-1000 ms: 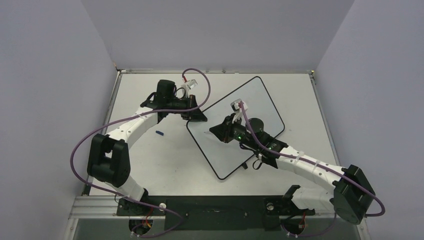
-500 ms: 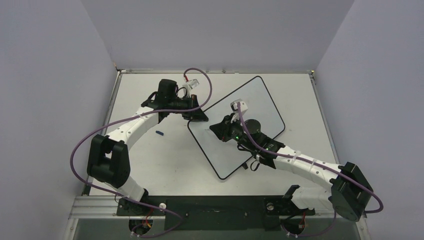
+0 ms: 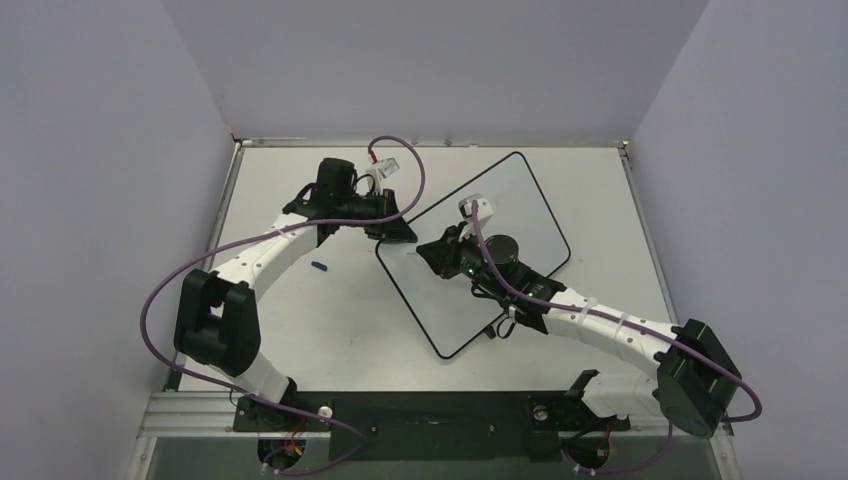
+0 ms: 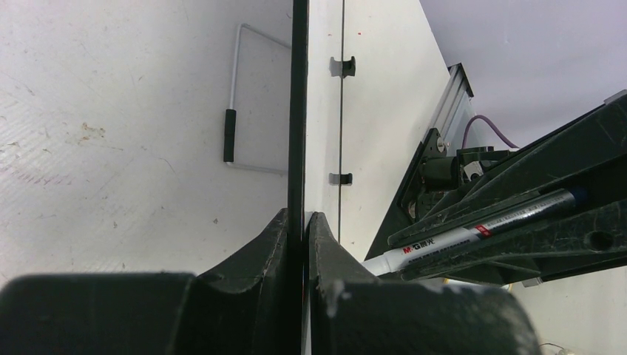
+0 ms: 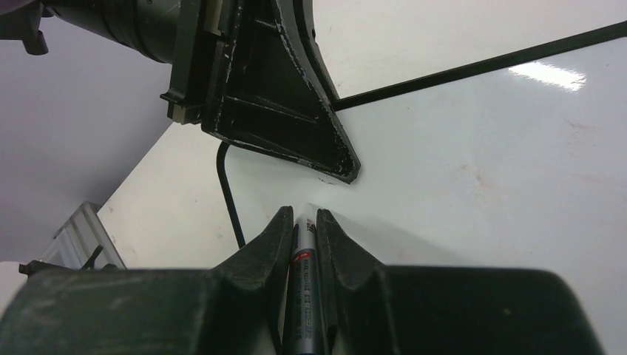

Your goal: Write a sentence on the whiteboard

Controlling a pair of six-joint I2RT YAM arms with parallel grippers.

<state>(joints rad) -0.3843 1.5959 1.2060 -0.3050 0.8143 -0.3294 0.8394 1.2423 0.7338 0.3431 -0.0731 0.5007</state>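
White flat rectangular whiteboard with thin black border, angled mid-table. Clamps its left corner edge tight in left gripper, likely to steady it. Pinches white-barrelled marker in right gripper, tip at that corner, poised for lettering.

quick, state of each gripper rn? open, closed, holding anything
left gripper: closed, clamped on the edge of the whiteboard
right gripper: closed, holding a marker
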